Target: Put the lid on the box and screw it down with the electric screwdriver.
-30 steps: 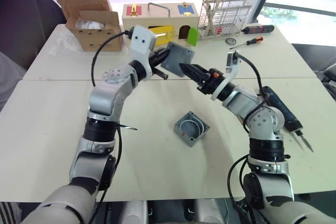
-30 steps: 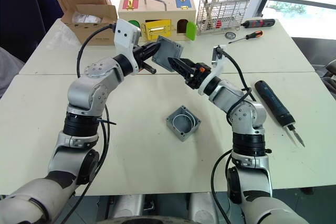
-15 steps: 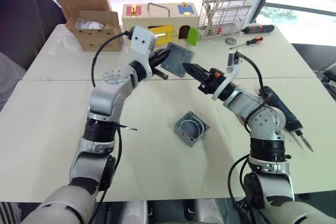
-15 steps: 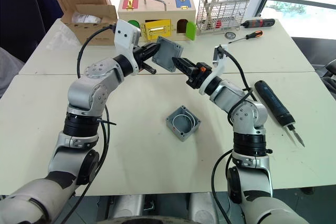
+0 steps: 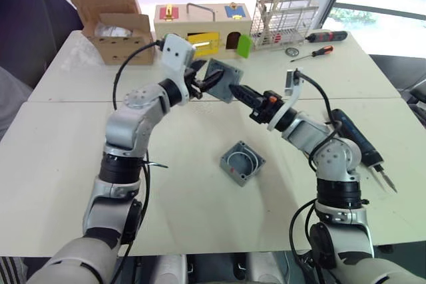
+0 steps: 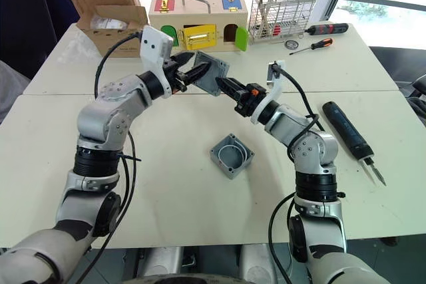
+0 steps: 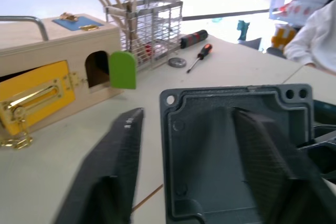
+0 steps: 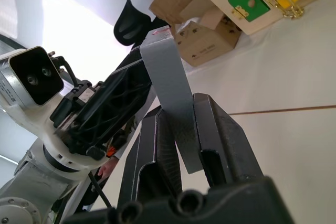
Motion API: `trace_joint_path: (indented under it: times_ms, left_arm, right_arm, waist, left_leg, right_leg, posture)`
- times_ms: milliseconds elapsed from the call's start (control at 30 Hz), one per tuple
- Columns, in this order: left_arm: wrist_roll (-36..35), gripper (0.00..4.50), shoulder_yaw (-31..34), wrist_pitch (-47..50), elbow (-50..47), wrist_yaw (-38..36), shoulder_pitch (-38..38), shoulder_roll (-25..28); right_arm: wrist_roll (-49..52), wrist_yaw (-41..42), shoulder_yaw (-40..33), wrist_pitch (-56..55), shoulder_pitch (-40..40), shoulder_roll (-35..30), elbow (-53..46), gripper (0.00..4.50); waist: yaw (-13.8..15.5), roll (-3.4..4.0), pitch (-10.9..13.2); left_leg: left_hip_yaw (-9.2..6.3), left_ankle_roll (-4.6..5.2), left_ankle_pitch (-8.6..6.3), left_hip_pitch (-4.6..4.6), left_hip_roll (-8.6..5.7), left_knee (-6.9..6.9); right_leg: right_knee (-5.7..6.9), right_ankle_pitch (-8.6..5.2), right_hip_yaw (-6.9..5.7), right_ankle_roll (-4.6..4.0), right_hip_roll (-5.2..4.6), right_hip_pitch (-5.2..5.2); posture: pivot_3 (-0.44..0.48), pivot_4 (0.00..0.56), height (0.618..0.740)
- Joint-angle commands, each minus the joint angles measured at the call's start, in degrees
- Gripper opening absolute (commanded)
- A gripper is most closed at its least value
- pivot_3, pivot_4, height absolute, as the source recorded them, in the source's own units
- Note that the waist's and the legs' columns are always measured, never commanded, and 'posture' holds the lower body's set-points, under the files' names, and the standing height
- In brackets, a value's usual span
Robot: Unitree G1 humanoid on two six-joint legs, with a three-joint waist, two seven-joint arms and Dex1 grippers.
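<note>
The lid (image 5: 223, 75), a shallow grey square, hangs tilted in the air above the far half of the table. My right gripper (image 5: 235, 89) is shut on its right edge, and in the right wrist view both fingers (image 8: 215, 124) clamp the lid (image 8: 167, 72). My left gripper (image 5: 210, 78) is open just left of it, and its spread fingers (image 7: 118, 166) flank the lid's hollow side (image 7: 210, 150). The open grey box (image 5: 242, 162) with white wire inside lies on the table below. The electric screwdriver (image 6: 349, 131) lies at the right, beyond my right arm.
Along the far edge stand a cardboard box (image 5: 110, 18), a wooden box (image 5: 203, 24) with coloured doors and a wire rack (image 5: 283, 21). Two hand screwdrivers (image 5: 318, 44) lie by the rack. A person's white sleeve (image 7: 320, 35) shows beyond the table.
My right gripper closed on the lid's edge. My left gripper then opened and let the lid go, drawing back a little to the left. The lid dropped slightly.
</note>
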Motion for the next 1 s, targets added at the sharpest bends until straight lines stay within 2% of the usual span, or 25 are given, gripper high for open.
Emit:
trace_joint_path:
  times_ms: [33, 133, 200, 300, 467, 500, 533, 567, 600, 633, 667, 767, 800, 1000]
  left_arm:
    - [-8.85, 4.46, 7.06, 6.22, -5.57, -1.73, -5.00, 3.00]
    - [-16.01, 4.46, 12.84, 11.95, -6.39, -2.57, -6.80, 6.85]
    - [-17.48, 4.46, 14.14, 13.46, -5.85, -2.88, -6.16, 9.22]
    - [-17.87, 4.46, 12.76, 13.28, -4.11, -7.81, -1.91, 13.42]
    - [-18.94, 4.46, 10.06, 13.25, 1.07, -12.23, 0.51, 13.10]
    - [-19.07, 3.92, 9.62, 13.08, 1.75, -12.77, 0.60, 12.63]
    - [-19.04, 3.66, 9.33, 12.91, 2.26, -12.97, 0.53, 12.22]
    - [-19.00, 3.18, 7.98, 12.71, 2.54, -14.69, 0.75, 11.87]
    - [-18.89, 2.73, 7.01, 12.58, 2.69, -16.03, 0.90, 11.65]
    - [-18.67, 2.04, 5.70, 12.44, 2.76, -17.49, 1.02, 11.38]
    - [-18.28, 1.70, 4.07, 12.10, 2.77, -19.02, 1.03, 11.15]
    - [-17.84, 0.20, -0.62, 12.26, 2.04, -22.77, 0.63, 10.49]
    - [-17.91, 0.09, -1.94, 12.60, 1.54, -23.86, 0.64, 10.48]
    - [-12.90, 0.09, -10.44, 8.04, 0.31, -28.88, 2.75, 11.61]
  right_arm:
    - [-4.21, -1.59, -0.21, -3.76, 0.38, -2.53, -6.28, 0.10]
    - [-11.26, -2.01, 1.10, -8.11, 2.28, -7.41, -12.49, 0.10]
    - [-18.39, -1.30, 3.14, -13.86, 4.45, -11.66, -16.50, 0.10]
    - [-39.94, 0.21, 10.48, -32.62, 12.80, -22.50, -20.73, 0.10]
    - [-59.96, -2.79, 12.09, -57.54, 29.51, -30.31, -22.73, 0.10]
    - [-64.55, -3.73, 12.50, -62.82, 31.34, -32.01, -22.20, 0.10]
    - [-67.53, -4.53, 12.50, -66.62, 32.46, -32.96, -21.52, 0.10]
    - [-71.15, -6.91, 11.78, -69.21, 34.02, -33.08, -20.94, 0.10]
    - [-73.43, -8.58, 11.05, -70.89, 35.02, -32.80, -20.39, 0.10]
    - [-75.21, -10.03, 10.45, -71.93, 35.93, -32.23, -19.60, 0.10]
    - [-77.41, -11.59, 10.07, -72.79, 36.52, -31.73, -18.61, 0.10]
    - [-82.89, -15.98, 9.65, -75.50, 36.76, -30.54, -15.15, 0.10]
    - [-84.42, -16.96, 9.76, -76.42, 36.68, -30.54, -14.28, 0.10]
    - [-90.07, -20.03, 11.44, -78.43, 37.54, -29.11, -11.18, 0.10]
  waist:
    - [0.08, 0.00, 0.00]
    - [0.00, 0.02, 0.02]
    - [-0.10, 0.03, 0.01]
    - [0.06, 0.05, 0.00]
    - [0.49, -0.03, 0.02]
    - [0.44, -0.03, 0.02]
    - [0.31, -0.04, 0.03]
    - [0.22, -0.05, 0.03]
    - [0.16, -0.05, 0.03]
    - [0.15, -0.05, 0.02]
    - [0.13, -0.05, 0.03]
    - [0.26, -0.04, 0.03]
    - [0.26, -0.04, 0.02]
    - [0.18, -0.02, 0.01]
  left_leg:
    - [-0.01, 0.00, 0.00, -0.04, 0.00, 0.00]
    - [-0.03, -0.01, 0.01, -0.14, 0.00, 0.00]
    - [-0.04, -0.01, 0.00, -0.12, 0.00, -0.01]
    - [0.00, -0.07, 0.04, -0.08, -0.03, -0.01]
    - [-0.01, -0.25, 0.13, -0.03, -0.03, -0.01]
    - [-0.01, -0.27, 0.14, -0.04, -0.04, 0.00]
    - [0.02, -0.27, 0.14, -0.04, -0.05, 0.03]
    - [0.02, -0.27, 0.14, -0.04, -0.05, 0.06]
    - [0.00, -0.28, 0.15, 0.00, -0.05, 0.07]
    - [0.00, -0.29, 0.15, 0.07, -0.05, 0.06]
    - [-0.01, -0.30, 0.16, 0.08, -0.04, 0.05]
    - [-0.01, -0.33, 0.18, 0.08, -0.04, 0.03]
    - [0.00, -0.33, 0.18, 0.08, -0.04, 0.04]
    - [-0.01, -0.33, 0.18, 0.13, -0.04, 0.02]
  right_leg:
    - [0.00, 0.00, 0.00, 0.00, 0.00, -0.04]
    - [0.00, 0.00, 0.00, 0.00, -0.01, -0.15]
    - [-0.01, -0.01, 0.00, 0.02, -0.02, -0.15]
    - [-0.03, -0.05, 0.00, 0.07, -0.03, -0.13]
    - [-0.02, -0.11, 0.00, 0.13, -0.02, -0.11]
    - [-0.02, -0.11, 0.00, 0.13, -0.02, -0.11]
    - [-0.03, -0.11, 0.02, 0.13, -0.04, -0.10]
    - [-0.03, -0.11, 0.02, 0.13, -0.04, -0.09]
    - [-0.03, -0.11, 0.02, 0.14, -0.04, -0.04]
    - [-0.02, -0.12, 0.02, 0.14, -0.03, 0.01]
    - [-0.01, -0.13, 0.02, 0.15, -0.03, 0.01]
    - [-0.02, -0.14, 0.02, 0.15, -0.02, 0.03]
    - [-0.02, -0.14, 0.02, 0.15, -0.02, 0.04]
    - [-0.02, -0.16, 0.02, 0.14, -0.01, 0.06]
  posture:
    - [0.000, 0.150, 0.728]
    - [0.000, 0.150, 0.728]
    - [0.000, 0.150, 0.728]
    - [0.000, 0.150, 0.728]
    - [0.000, 0.150, 0.728]
    - [0.000, 0.150, 0.728]
    - [0.000, 0.150, 0.728]
    - [0.000, 0.150, 0.728]
    - [0.000, 0.150, 0.728]
    - [0.000, 0.150, 0.728]
    - [0.000, 0.150, 0.728]
    - [0.000, 0.150, 0.728]
    - [0.000, 0.150, 0.728]
    - [0.000, 0.150, 0.728]
